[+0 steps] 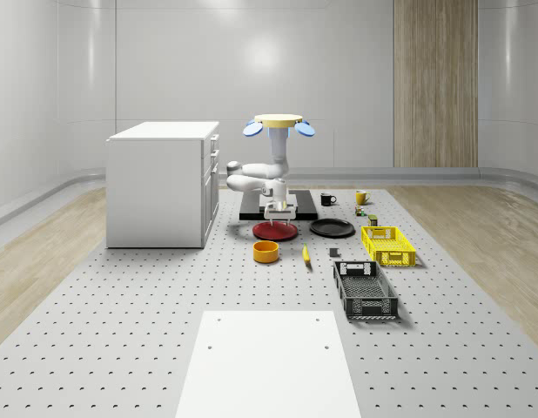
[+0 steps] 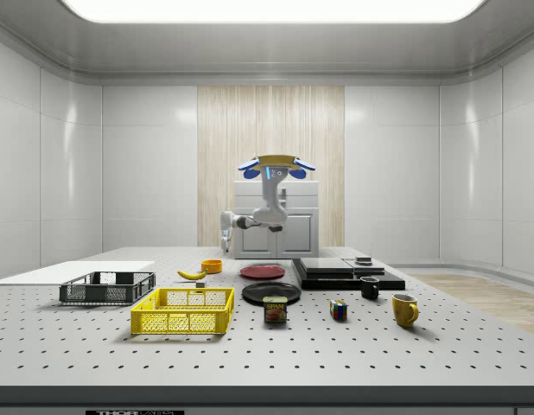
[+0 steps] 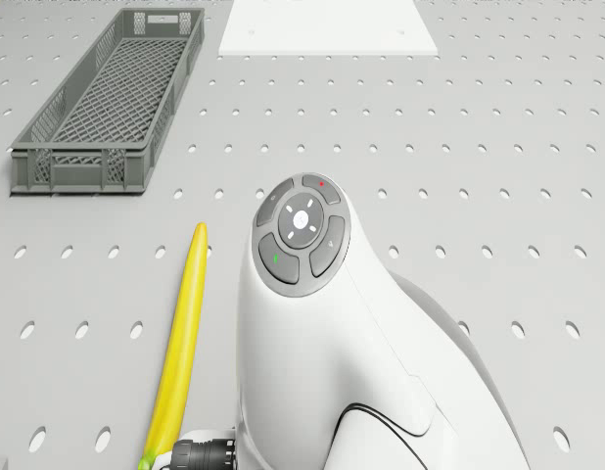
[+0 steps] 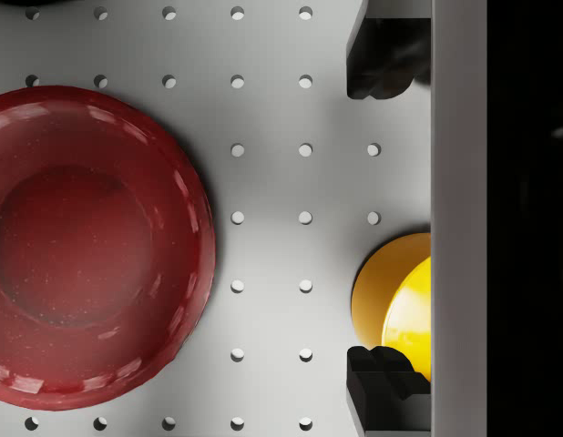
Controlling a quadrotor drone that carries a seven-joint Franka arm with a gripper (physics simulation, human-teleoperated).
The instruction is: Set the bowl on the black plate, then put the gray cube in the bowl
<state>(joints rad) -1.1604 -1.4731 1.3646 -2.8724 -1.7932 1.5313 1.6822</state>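
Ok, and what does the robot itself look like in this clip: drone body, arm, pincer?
The drone has a flat yellow disc body with blue rotor pods at its sides. A glossy white, rounded Franka arm hangs beneath it. In the drone view one arm link carries a round grey button pad with small red and green dots. The pincer has a white body, and its fingers are black.

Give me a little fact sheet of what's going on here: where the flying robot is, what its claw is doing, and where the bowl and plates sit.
drone: in the air above the table, beside the white cabinet
gripper: hanging close to the orange bowl, fingers open, holding nothing
bowl: orange, on the table in front of the red plate
black plate: bare, at the red plate's right in the whole-scene view
banana: between the bowl and the gray crate
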